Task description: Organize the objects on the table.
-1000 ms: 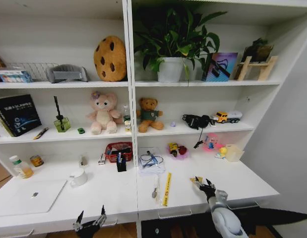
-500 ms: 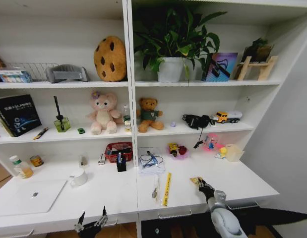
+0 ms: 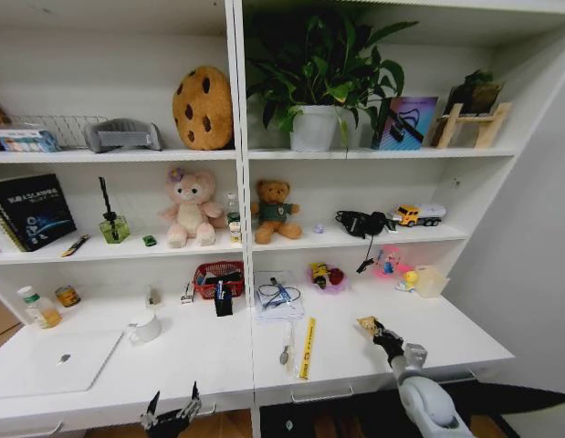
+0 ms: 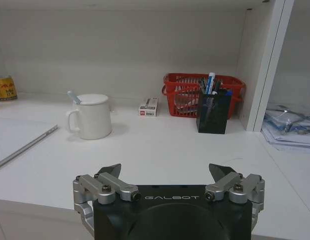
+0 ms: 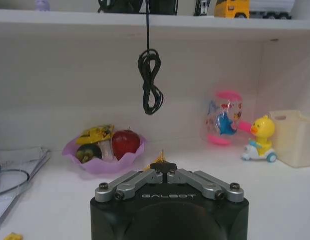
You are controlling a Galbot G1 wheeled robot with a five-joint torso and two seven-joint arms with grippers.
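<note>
1. The right gripper (image 5: 165, 167) is seen with its fingers pressed together, pinching a small yellowish item (image 3: 366, 323) above the right part of the table (image 3: 446, 333).
2. The left gripper (image 4: 166, 174), marked GALBOT, is held spread wide at the table's near edge.
3. Bare tabletop lies before it; a white mug (image 4: 91, 116), pen holder (image 4: 213, 109) and red basket (image 4: 180, 92) stand farther back.
4. The laptop (image 3: 49, 360) lies far left.
</note>
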